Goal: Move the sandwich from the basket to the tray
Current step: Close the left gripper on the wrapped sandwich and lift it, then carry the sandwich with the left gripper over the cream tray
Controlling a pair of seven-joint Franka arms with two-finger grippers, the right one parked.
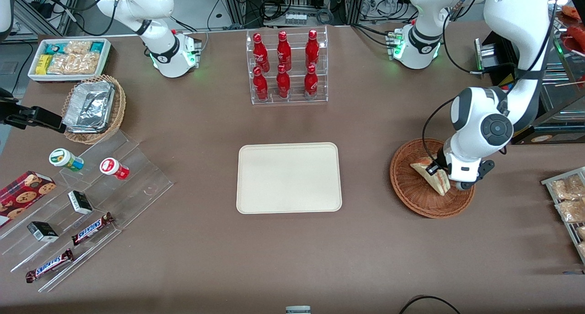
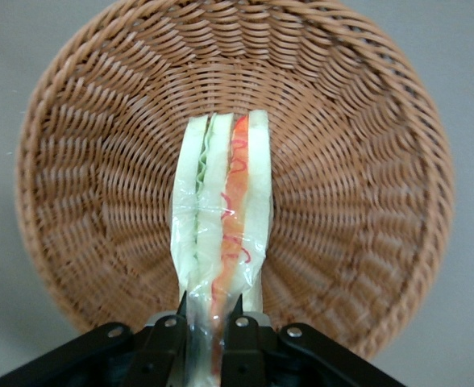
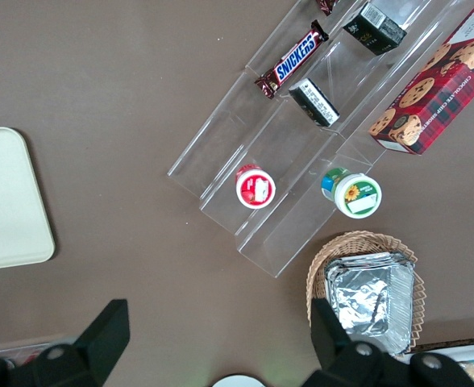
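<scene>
Sandwich (image 1: pixel 432 177) sits inside the basket (image 1: pixel 411 193), a pale wrapped wedge lying across the weave with its layered edge turned up. From the wrist camera the sandwich (image 2: pixel 225 218) shows white bread slices with green and orange-red filling between them, under clear film, and the basket (image 2: pixel 100 161) curves all round it.

The gripper (image 1: pixel 434 169) is down in the basket at the end of the sandwich nearer the working arm's base. In the wrist view the gripper (image 2: pixel 210 322) has its two black fingers (image 2: pixel 168 334) pressed in close on either side of the wedge's narrow end, pinching the film and bread between them, so it has hold of the sandwich. I cannot tell whether the wedge is lifted off the weave or resting on it.

The tray (image 1: pixel 289 177) lies flat at the middle of the table, well apart from the basket, toward the parked arm's end from it. A clear rack of red bottles (image 1: pixel 285 67) stands farther from the front camera than the tray. Toward the parked arm's end a lighter basket with foil containers (image 1: pixel 91 107) sits beside a stepped clear stand holding Snickers bars (image 1: pixel 91 228), small cups and boxes.
</scene>
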